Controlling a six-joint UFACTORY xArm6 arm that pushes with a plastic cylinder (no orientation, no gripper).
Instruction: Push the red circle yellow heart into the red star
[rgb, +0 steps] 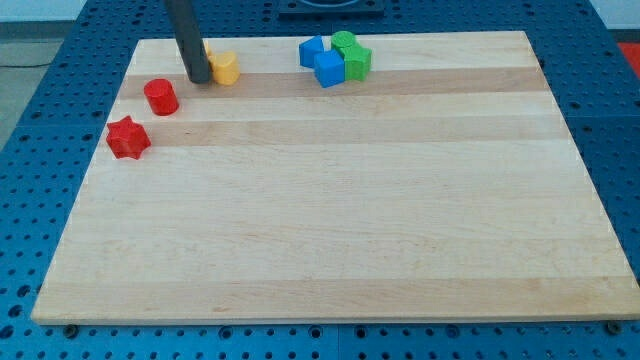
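We count two red blocks (160, 97) (128, 137), two blue blocks (312, 51) (329, 69), two green blocks (344, 42) (359, 61) and at least one yellow block (226, 68).

My tip (200, 79) is sitting seemingly against the yellow heart (226, 68); red circle (161, 97) is lying near red star (128, 138).

We worked in a lab: our wooden desk (340, 230) sat on a blue perforated mounting plate (40, 70) studded with bolt holes.
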